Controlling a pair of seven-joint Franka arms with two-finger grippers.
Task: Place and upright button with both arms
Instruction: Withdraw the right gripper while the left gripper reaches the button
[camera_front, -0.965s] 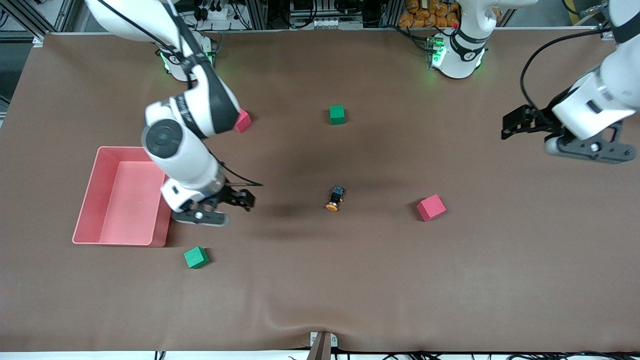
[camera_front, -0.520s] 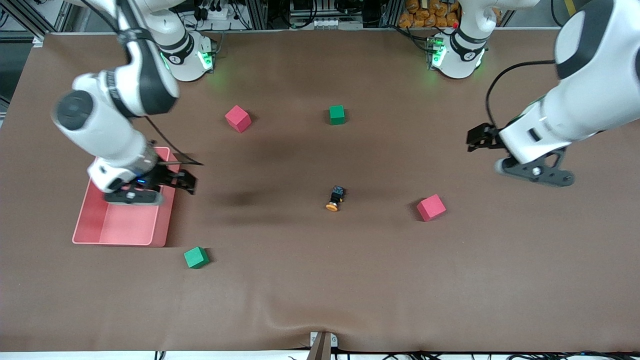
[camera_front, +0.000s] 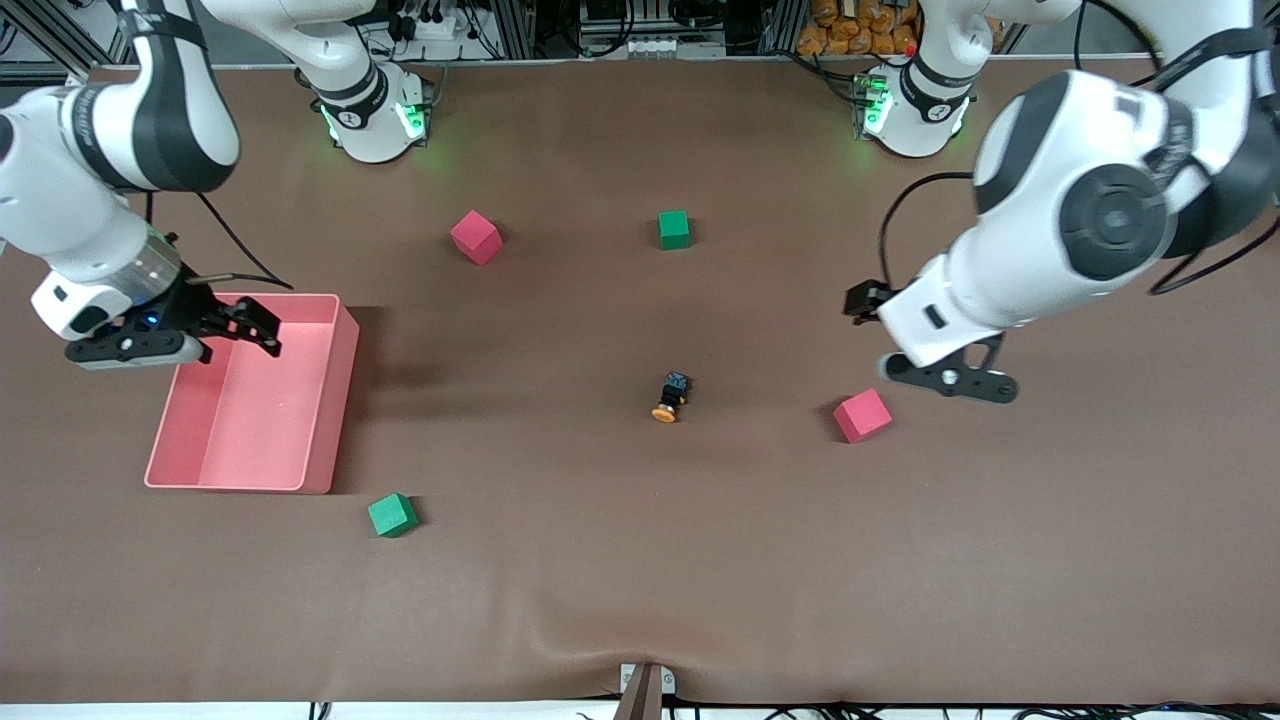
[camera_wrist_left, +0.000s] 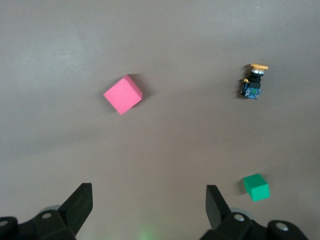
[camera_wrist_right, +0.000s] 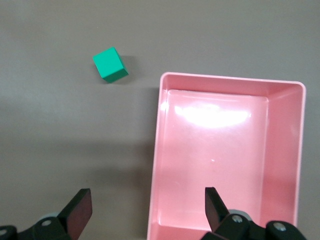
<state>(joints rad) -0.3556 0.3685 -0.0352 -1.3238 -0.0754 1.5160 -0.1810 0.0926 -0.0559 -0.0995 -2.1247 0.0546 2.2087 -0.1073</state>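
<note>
A: While both hang in the air, how are the grippers?
B: Left gripper (camera_wrist_left: 145, 202) spread wide, empty, above the pink cube (camera_front: 862, 415); right gripper (camera_wrist_right: 142, 205) likewise over the pink bin (camera_front: 330, 400).
A: The button (camera_front: 669, 397)?
B: On its side mid-table, orange cap toward the camera.

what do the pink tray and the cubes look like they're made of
Pink tray: likely hard plastic; its floor is glossy, with bright glare in the right wrist view. Cubes, such as the red one and the green one: probably foam; matte, no shine, slightly soft edges.
</note>
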